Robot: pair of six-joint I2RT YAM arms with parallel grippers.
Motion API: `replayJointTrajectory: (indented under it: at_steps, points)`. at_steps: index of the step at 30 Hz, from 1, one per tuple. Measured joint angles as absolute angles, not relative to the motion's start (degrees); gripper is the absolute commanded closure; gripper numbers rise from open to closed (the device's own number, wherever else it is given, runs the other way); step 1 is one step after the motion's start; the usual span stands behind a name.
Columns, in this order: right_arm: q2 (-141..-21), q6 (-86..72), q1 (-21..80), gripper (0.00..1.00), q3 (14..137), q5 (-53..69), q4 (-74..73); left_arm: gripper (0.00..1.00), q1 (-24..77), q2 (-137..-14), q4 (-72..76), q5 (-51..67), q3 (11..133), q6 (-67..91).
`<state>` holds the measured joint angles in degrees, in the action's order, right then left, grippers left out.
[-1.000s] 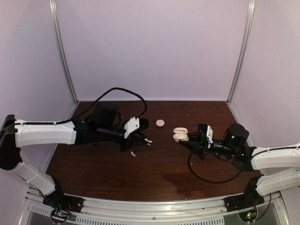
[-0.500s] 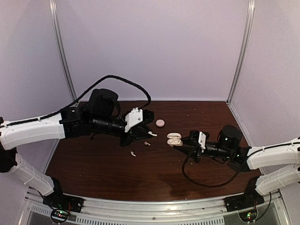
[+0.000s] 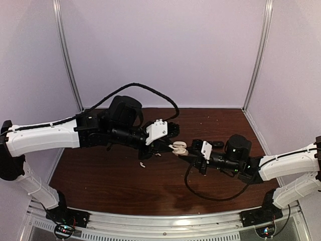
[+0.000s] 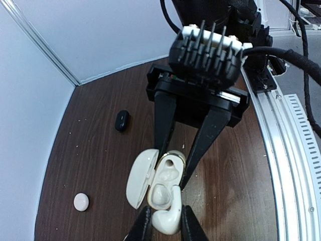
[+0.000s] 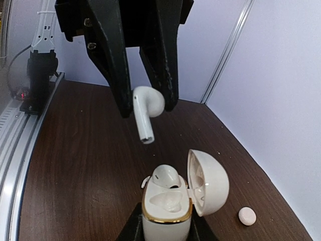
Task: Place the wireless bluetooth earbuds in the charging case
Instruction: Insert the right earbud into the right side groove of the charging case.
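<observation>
Okay, here's where my two arms are. My left gripper is clamped on one white earbud, pinched by its round head between the two black fingertips with the short stem hanging down at a slight tilt. My right gripper is closed tight around the lower body of the case, holding it upright with the gold rim on top.

The lid is flipped fully open and hangs off to one side on its hinge. From the right wrist camera the earbud sits just above the open case with a clear gap between the stem tip and the wells, so they're not touching. From the left wrist camera the earbud overlaps the near edge of the case, and the right gripper fingers run down either side of it.

Both wells are visible, but I honestly can't tell whether one is already filled (it's all the same creamy white in there).

From above, the two grippers meet nose to nose over the middle of the dark wood table. A loose white earbud lies on the wood near my left gripper. A black oval object sits well apart, toward the back wall, and a small round pale disc lies on the table off to the side of the case.
</observation>
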<state>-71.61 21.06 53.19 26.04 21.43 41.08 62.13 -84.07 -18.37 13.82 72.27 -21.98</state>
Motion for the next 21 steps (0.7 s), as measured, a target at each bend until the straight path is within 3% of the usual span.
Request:
replayJointTrajectory:
  at_steps: [21]
  points:
    - [-72.0, 21.2, 56.0, 1.0, 26.9, 14.8, 39.0, 0.87, 63.2, -89.7, -19.9, 10.7, 76.7, -21.1]
